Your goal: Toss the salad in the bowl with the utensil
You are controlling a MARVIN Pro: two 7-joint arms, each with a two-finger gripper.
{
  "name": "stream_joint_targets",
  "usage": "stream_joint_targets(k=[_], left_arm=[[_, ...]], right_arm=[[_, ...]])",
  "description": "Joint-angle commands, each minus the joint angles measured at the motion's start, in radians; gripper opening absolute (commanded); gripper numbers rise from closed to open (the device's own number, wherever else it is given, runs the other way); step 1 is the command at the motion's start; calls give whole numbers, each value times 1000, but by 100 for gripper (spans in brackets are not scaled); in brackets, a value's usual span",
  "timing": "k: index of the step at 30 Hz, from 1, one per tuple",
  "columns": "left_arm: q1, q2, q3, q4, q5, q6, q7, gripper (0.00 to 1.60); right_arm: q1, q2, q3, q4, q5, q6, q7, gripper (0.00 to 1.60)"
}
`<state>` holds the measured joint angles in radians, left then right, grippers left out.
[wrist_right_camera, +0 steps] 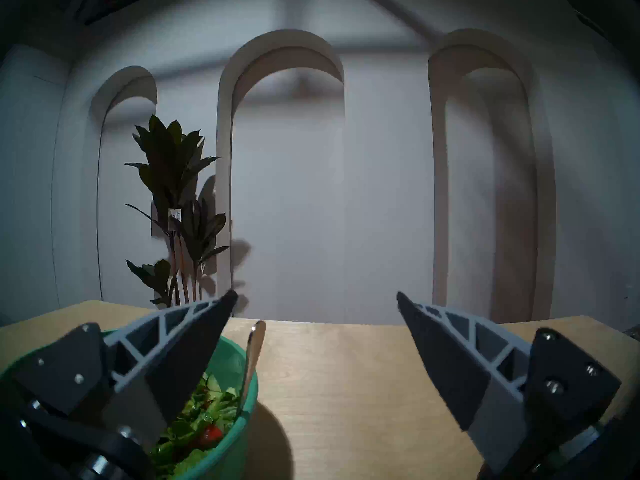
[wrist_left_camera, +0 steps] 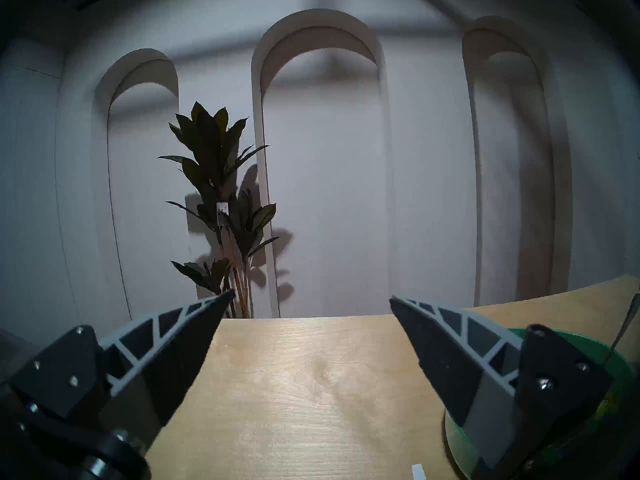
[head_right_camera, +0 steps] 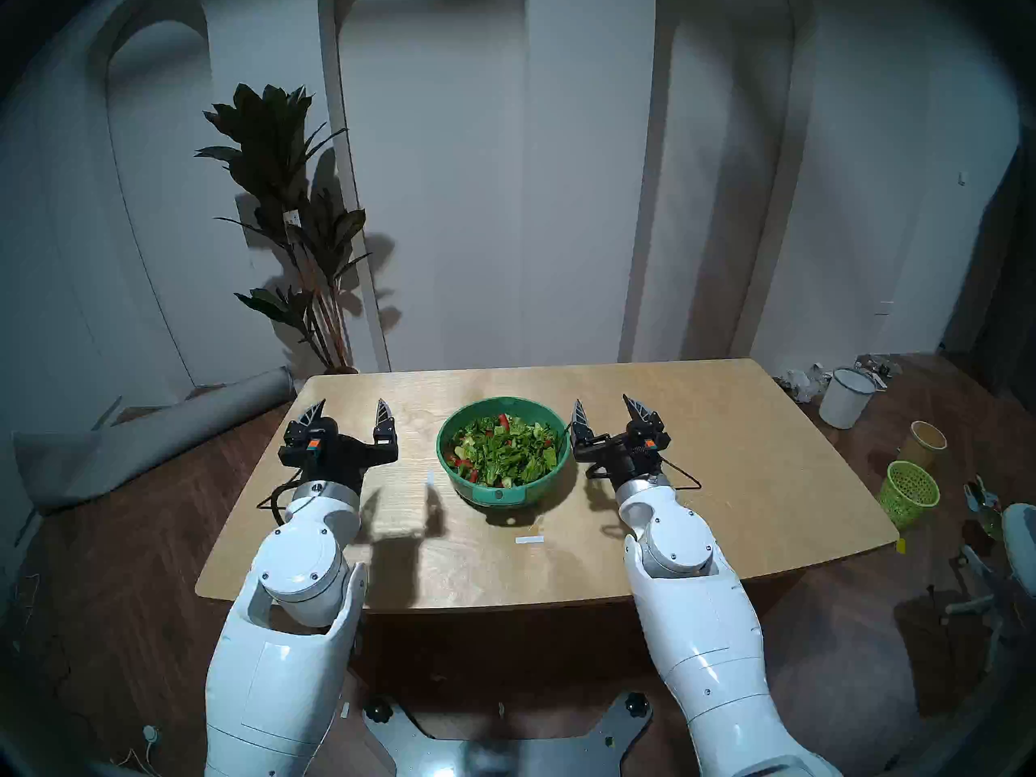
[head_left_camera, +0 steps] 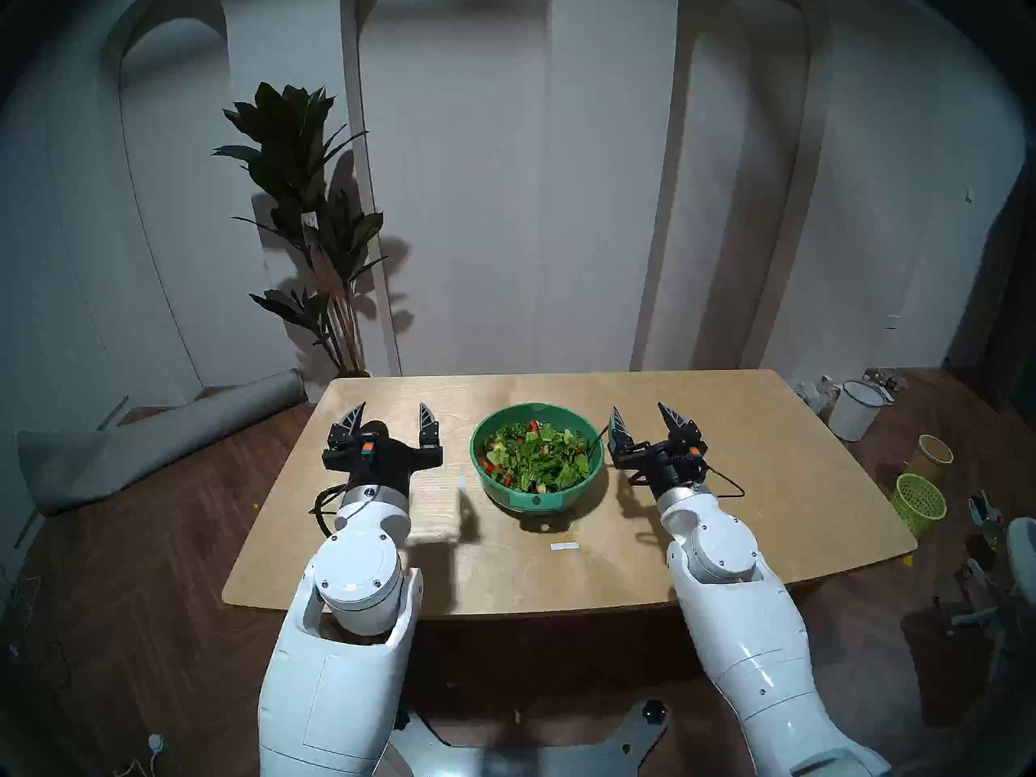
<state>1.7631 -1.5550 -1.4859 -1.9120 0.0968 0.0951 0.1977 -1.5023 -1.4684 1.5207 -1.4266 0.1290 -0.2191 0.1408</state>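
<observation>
Pale arched panels and a dark potted plant (head_left_camera: 303, 198) stand behind the wooden surface (head_left_camera: 729, 507), and on it sits the teal bowl (head_left_camera: 536, 498), heaped with salad (head_left_camera: 535, 456). Both arms hover either side of it, level and apart from it. Left end effector (head_left_camera: 392, 414) spread wide, nothing in it; right end effector (head_left_camera: 643, 415) equally wide and empty, just beside the rim. And there's the spoon (wrist_right_camera: 252, 361), standing in the bowl, handle leaning out over the right edge, close to the right end effector's inner finger. So no tossing yet: this looks like the approach. Next, probably, the right arm swings inward, brackets that thin handle and closes on it, a slim, slippery target.
</observation>
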Motion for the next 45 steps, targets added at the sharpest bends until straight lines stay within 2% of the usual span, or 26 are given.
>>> stream_joint_targets(k=[1,5,7,10,15,19,23,26,28,29,32,33,40,42,44,45], left_arm=[[-20,4,3,-13,-3,-1,-11,160],[-28,3,4,-8,-1,2,-13,160],[-35,2,7,-6,0,5,-19,160],[-38,1,8,-5,0,8,-24,160],[-39,6,15,-4,1,13,-38,160],[-36,12,24,-5,5,16,-51,160],[-35,20,35,-7,9,19,-67,160],[-36,23,39,-10,10,21,-73,160],[-36,26,42,-15,11,24,-79,160],[-36,26,42,-15,11,24,-79,160],[-34,30,43,-17,12,31,-84,160],[-33,31,43,-18,12,33,-85,160],[-23,38,44,-25,12,53,-94,160],[-21,39,44,-30,12,64,-97,160],[-21,38,44,-32,11,66,-97,160],[-20,38,44,-33,10,70,-98,160]], right_arm=[[-10,-25,-25,-116,2,101,-10,160],[-19,-54,-26,-137,25,132,-27,160],[-39,-91,-13,-168,45,175,-73,160],[-60,-104,-13,-211,48,209,-112,160],[-77,-113,-20,-262,47,242,-159,160],[-77,-117,-32,-300,77,269,-188,160],[-88,-123,-63,-375,140,333,-208,160],[-81,-119,-71,-378,169,353,-227,160],[-94,-123,-69,-425,195,400,-254,160],[-94,-123,-69,-425,195,400,-254,160],[-93,-123,-60,-441,228,460,-306,160],[-110,-125,-55,-476,236,493,-322,160],[-134,-126,-41,-547,240,622,-446,160],[-138,-114,-39,-584,249,706,-493,160],[-138,-91,-51,-586,238,696,-501,160],[-136,-81,-55,-598,228,731,-511,160]])
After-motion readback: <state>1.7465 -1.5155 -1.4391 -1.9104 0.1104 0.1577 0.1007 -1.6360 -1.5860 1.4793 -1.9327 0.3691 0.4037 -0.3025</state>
